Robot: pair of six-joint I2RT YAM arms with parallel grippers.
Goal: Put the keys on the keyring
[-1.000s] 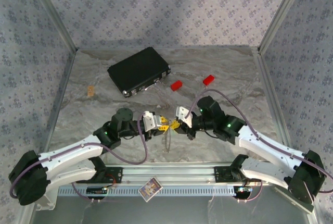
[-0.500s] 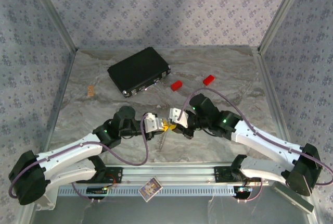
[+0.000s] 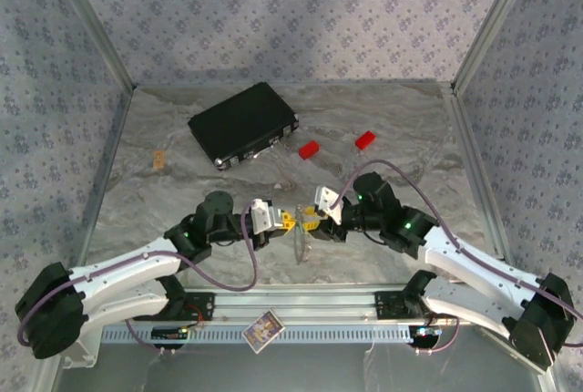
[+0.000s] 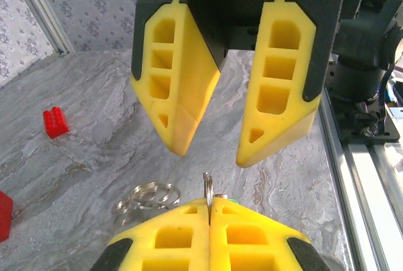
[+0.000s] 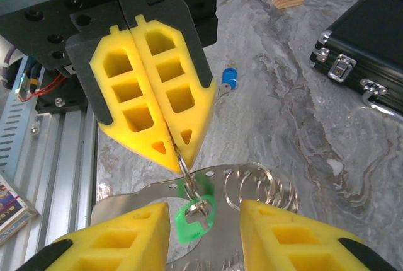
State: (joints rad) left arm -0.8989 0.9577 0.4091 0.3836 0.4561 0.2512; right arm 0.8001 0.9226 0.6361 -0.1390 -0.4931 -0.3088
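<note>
**DESK:** What's the picture?

**ROBOT:** Over the grey table (image 3: 182,201), near its front edge, my left gripper (image 5: 175,157) is pinched tight on a thin loop of the keyring (image 5: 261,186). My right gripper (image 4: 213,156) faces it, fingers apart, holding nothing.

**DESK:** And the ring itself?

**ROBOT:** A flat silvery plate, with several wire loops on it, hanging just off my left fingertips. Whether the lowest loops touch the table I cannot tell. The green key (image 5: 192,214) hangs by a small link right under the pinch. It looks threaded, as far as I can judge.

**DESK:** So where does the job stand?

**ROBOT:** Halfway, by my reading. The blue key (image 5: 228,79) lies flat on the table beyond my left gripper, apart from the ring. Next I'd send the right gripper for it. That calls for a fine pinch on the plastic head, leaving the hole free, then a trip back to the loop my left holds. The key is tiny and thin, so it could easily skid or twist.
</note>
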